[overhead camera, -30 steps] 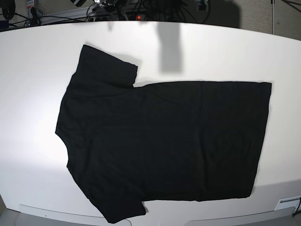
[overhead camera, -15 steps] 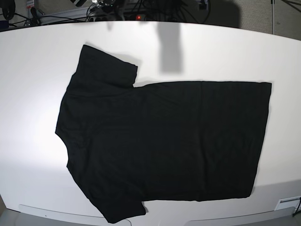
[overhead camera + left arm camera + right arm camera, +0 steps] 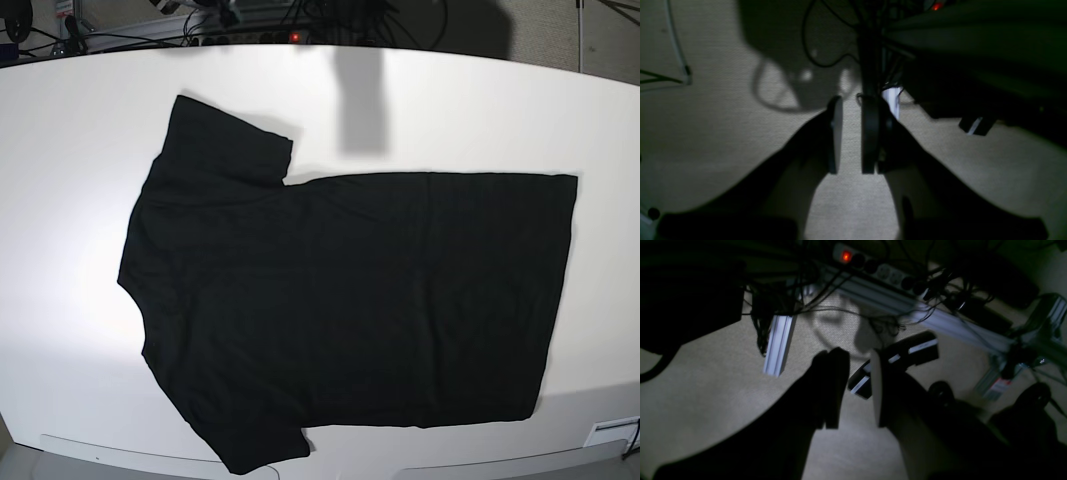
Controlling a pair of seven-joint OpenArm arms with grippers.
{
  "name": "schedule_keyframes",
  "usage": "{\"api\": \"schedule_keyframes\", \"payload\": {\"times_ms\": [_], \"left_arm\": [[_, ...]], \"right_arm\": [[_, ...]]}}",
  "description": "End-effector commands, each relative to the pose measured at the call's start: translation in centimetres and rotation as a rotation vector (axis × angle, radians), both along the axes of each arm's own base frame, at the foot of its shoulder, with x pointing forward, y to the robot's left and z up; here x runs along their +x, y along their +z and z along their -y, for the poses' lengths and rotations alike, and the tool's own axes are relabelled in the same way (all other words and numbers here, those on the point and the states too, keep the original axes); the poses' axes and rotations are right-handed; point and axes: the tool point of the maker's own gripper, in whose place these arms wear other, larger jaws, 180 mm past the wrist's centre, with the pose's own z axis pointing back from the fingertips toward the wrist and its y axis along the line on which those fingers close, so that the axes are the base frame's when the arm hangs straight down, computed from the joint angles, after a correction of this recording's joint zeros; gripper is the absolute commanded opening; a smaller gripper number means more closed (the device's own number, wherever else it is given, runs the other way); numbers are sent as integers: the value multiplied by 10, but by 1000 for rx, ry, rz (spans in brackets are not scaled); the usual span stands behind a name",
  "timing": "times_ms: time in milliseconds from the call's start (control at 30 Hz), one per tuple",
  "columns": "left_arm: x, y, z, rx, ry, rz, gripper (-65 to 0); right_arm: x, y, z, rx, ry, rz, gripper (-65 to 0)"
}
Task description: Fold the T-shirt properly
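The T-shirt (image 3: 340, 300) lies spread flat on the white table (image 3: 480, 110), plain black side up. Its collar end and both sleeves point left, and its hem is at the right. The lower sleeve (image 3: 255, 440) reaches the table's front edge. Neither gripper shows in the base view. In the left wrist view my left gripper (image 3: 852, 103) hangs over beige carpet, away from the shirt, open by a narrow gap with nothing in it. My right gripper (image 3: 858, 355) is likewise open and empty above the floor.
Behind the table's far edge run cables and a power strip with a red light (image 3: 293, 37), also seen as the power strip (image 3: 873, 266) in the right wrist view. An aluminium rail (image 3: 778, 343) stands on the carpet. A dark shadow (image 3: 360, 100) falls across the table's back.
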Motion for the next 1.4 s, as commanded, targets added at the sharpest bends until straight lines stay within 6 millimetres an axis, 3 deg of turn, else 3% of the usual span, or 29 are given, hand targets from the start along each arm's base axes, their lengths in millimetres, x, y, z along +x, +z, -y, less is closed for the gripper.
{"api": "schedule_keyframes", "payload": {"times_ms": [0, 167, 367, 567, 767, 1000, 1167, 1367], "left_arm": [[-4, 6, -2, 6, -1, 15, -554], [-10, 34, -8, 2, -43, 49, -554], [-8, 79, -37, 45, -100, 123, -554], [0, 133, -60, 96, -190, 166, -554], [41, 198, -64, 200, -412, 313, -554], [111, 258, -69, 362, -636, 505, -554], [148, 268, -66, 371, -768, 588, -553], [194, 272, -63, 393, -910, 633, -487]], "right_arm": [[-4, 6, 5, 9, 14, 9, -486], [-21, 39, 8, 84, 58, 10, -486], [-40, 88, 18, 149, 126, -18, -486], [-40, 139, 26, 134, 253, -4, -486], [-8, 193, 43, 70, 306, 89, -486], [64, 255, 69, -60, 332, 301, -486], [90, 280, 68, -83, 392, 376, -486], [100, 285, 68, -89, 466, 385, -485]]}}
